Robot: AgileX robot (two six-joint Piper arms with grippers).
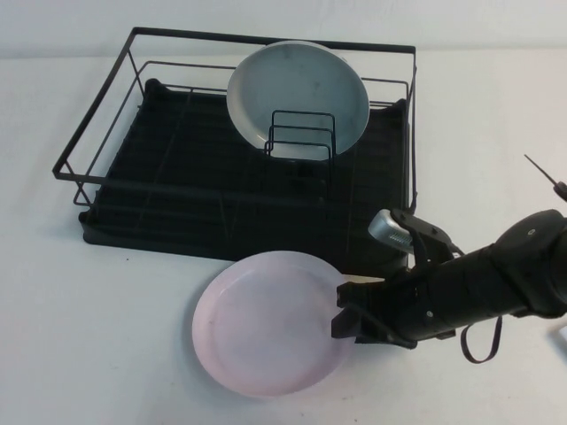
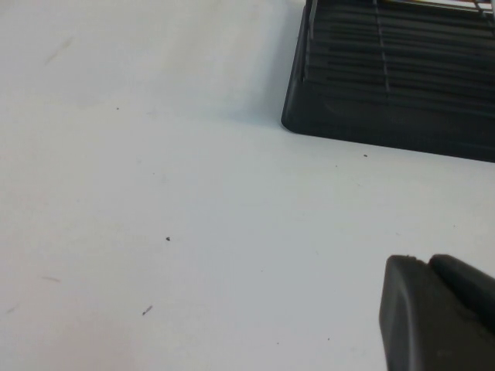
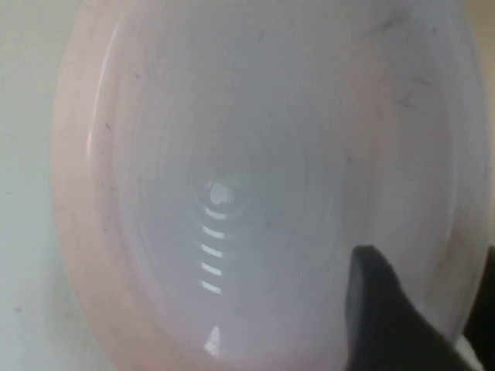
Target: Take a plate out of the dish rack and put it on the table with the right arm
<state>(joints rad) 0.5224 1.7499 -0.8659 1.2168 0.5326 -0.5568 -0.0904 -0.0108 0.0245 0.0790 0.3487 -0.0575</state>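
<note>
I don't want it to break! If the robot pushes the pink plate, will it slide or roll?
Probably slide: the pink plate seems to lie flat on the smooth table. It looks stiff. The right gripper is at its rim; the left gripper is parked.

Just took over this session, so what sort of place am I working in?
Probably a lab tabletop mocked up as a dish-drying spot: bare white table, black dish rack holding a grey-green plate, pink plate at the right pincer. Left pincer hovers nearby.

Left gripper [image 2: 433,313] cut off at frame edge
</note>
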